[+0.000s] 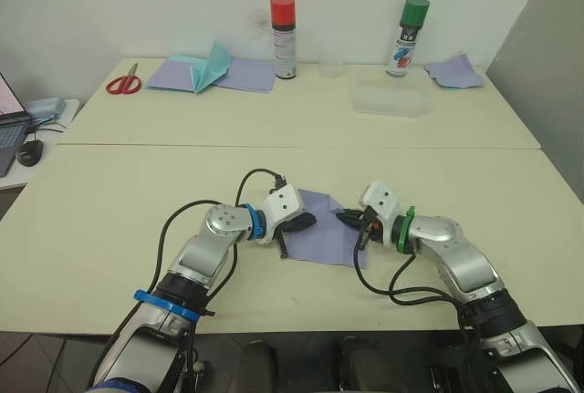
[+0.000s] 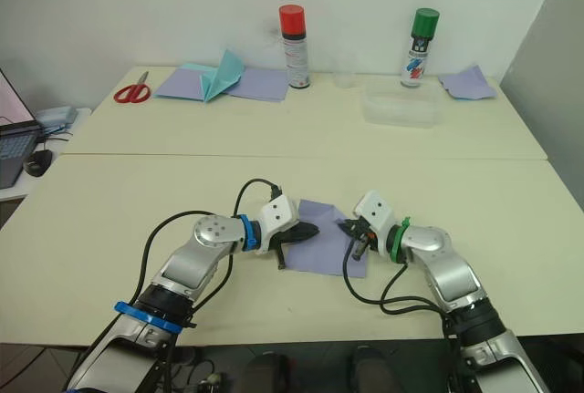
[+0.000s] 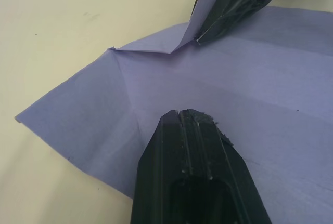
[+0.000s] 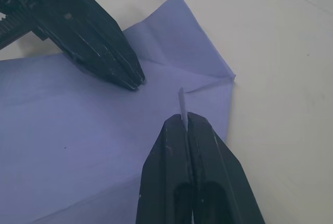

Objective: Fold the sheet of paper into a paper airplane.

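The lavender sheet of paper [image 1: 324,236] lies flat on the near table between my two grippers, with crease lines across it. My left gripper [image 1: 308,221] is shut, and its tip rests on the sheet's left part [image 3: 156,78]. My right gripper [image 1: 345,219] is shut on the sheet's right edge. A thin strip of paper [image 4: 182,102] stands up between its fingers [image 4: 208,151], and that edge is lifted off the table. The two tips are close together, facing each other. The paper airplane is not folded yet.
On the far table stand a red-capped spray can [image 1: 284,37], a green-capped spray can [image 1: 406,37] and a clear plastic tub [image 1: 392,98]. Red scissors [image 1: 123,83], a teal folded paper [image 1: 212,67] on lavender sheets, and a lavender scrap [image 1: 453,71] lie there too. A laptop [image 1: 9,129] sits far left.
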You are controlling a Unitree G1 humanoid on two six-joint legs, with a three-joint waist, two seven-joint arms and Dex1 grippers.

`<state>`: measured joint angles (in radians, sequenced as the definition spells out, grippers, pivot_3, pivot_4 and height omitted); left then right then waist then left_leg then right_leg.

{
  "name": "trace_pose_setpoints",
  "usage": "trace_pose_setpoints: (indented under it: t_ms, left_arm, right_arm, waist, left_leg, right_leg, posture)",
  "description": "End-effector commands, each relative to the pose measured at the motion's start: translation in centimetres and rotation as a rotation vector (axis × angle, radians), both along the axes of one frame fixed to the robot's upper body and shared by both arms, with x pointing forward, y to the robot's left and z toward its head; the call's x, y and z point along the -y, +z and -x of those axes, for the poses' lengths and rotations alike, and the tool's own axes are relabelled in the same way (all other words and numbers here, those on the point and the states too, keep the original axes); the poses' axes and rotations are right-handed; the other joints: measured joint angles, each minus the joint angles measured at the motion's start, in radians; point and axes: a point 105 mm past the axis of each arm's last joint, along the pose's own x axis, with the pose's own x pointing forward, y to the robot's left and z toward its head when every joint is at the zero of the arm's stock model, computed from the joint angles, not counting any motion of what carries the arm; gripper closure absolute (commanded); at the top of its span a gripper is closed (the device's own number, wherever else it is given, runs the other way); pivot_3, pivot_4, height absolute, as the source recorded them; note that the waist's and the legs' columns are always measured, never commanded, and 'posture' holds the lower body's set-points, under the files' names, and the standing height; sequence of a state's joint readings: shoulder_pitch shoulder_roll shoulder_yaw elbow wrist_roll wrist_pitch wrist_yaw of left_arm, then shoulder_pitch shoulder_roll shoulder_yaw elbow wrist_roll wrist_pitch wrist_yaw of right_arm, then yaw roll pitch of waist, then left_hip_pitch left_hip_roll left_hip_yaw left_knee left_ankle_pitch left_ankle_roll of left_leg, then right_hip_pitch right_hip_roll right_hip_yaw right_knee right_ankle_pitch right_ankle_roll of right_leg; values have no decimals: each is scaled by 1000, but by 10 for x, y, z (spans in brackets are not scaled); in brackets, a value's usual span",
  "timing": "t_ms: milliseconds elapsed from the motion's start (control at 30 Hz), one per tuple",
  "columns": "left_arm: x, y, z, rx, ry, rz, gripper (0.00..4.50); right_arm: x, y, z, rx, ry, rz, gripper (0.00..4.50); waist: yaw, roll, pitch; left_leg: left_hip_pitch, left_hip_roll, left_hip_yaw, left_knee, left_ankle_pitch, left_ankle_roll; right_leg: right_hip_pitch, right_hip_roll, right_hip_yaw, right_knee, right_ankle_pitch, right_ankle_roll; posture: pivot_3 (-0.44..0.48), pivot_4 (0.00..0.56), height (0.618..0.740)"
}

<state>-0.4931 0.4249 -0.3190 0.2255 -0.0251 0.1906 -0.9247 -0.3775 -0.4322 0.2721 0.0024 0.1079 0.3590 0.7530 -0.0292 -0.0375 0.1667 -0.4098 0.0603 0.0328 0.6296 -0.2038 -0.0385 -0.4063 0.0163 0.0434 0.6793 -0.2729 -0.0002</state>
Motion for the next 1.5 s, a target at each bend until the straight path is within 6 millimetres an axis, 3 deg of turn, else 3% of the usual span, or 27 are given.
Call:
trace_pose_setpoints:
  t_ms: [33,1333,1500]
  left_arm:
    - [-2,-20,4,-58,11,-63,4500]
    - [-4,-19,-1,-48,27,-63,4500]
    - [-7,-5,-8,-49,44,-31,4500]
  right_arm:
    - [-5,5,0,58,39,34,4485]
    - [-13,-5,2,31,80,59,4485]
    - [-13,-11,3,28,96,92,4485]
  waist:
    - [0,0,0]
    - [-1,0,0]
    - [-1,0,0]
  left_leg:
    - [0,0,0,0,0,0]
    - [1,0,0,0,0,0]
    - [1,0,0,0,0,0]
  right_leg:
    - [0,0,0,0,0,0]
    - [0,0,0,0,0,0]
    - [0,1,0,0,0,0]
  posture:
    - [0,150,740]
    - [0,150,740]
    - [0,150,740]
